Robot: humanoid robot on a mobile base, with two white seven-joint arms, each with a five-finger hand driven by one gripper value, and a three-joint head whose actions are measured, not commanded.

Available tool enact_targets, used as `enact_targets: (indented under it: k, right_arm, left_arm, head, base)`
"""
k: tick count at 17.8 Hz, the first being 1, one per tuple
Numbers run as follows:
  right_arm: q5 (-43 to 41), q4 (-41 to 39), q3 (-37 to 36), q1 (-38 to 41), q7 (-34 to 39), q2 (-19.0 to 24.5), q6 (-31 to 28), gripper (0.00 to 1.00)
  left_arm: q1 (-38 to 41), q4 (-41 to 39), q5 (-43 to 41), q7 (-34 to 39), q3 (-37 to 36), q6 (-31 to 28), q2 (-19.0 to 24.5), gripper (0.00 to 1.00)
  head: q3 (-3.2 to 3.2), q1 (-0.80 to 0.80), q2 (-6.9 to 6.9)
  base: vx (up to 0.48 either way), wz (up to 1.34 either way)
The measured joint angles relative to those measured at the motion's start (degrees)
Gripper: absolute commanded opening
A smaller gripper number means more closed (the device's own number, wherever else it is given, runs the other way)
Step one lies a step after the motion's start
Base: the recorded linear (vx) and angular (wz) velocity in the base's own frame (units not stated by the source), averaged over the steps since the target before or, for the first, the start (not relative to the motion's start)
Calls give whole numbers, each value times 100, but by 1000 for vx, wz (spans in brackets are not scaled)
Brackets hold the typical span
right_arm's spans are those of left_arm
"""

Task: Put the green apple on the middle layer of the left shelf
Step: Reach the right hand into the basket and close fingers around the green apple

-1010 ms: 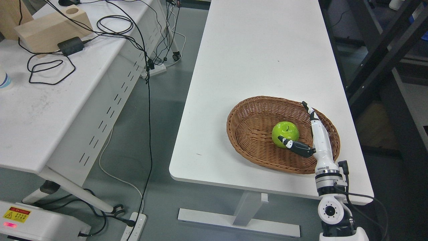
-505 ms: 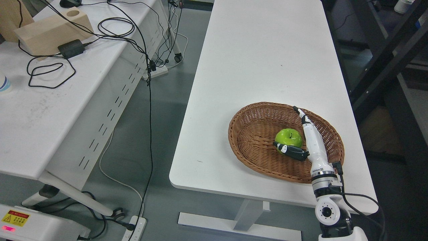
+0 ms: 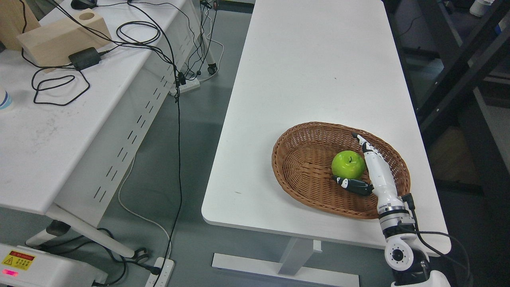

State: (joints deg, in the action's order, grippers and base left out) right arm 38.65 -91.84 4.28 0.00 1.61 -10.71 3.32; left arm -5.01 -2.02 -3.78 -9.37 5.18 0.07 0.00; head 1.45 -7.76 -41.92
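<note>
Green apple [image 3: 348, 164] sits in wicker basket [image 3: 303, 159], right of basket centre. Basket rests near the front right corner of the white tabletop [image 3: 310, 67]. Right hand [image 3: 368, 171] reaches into basket from lower right: fingers [image 3: 364, 145] extended along apple's right side, dark thumb [image 3: 352, 184] just below apple. Apple not enclosed.

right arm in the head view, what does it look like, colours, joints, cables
The right hand is slim and glossy white, with a black thumb bearing a small white patch near its tip and dark segments on the fingertips. Below it sits a ribbed silver and black wrist ring, then a white rounded joint housing with a dark circular centre. A thin black cable loops out beside the wrist. The left arm is not in view.
</note>
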Motion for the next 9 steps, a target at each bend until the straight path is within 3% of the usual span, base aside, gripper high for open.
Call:
enact_targets:
  k: [9]
  right_arm:
    - [13,175,226,0,0,-266,127,98]
  left_arm:
    - [0,0,0,0,0,0,0,100]
  head:
    - [0,0,0]
  base:
    - [0,0]
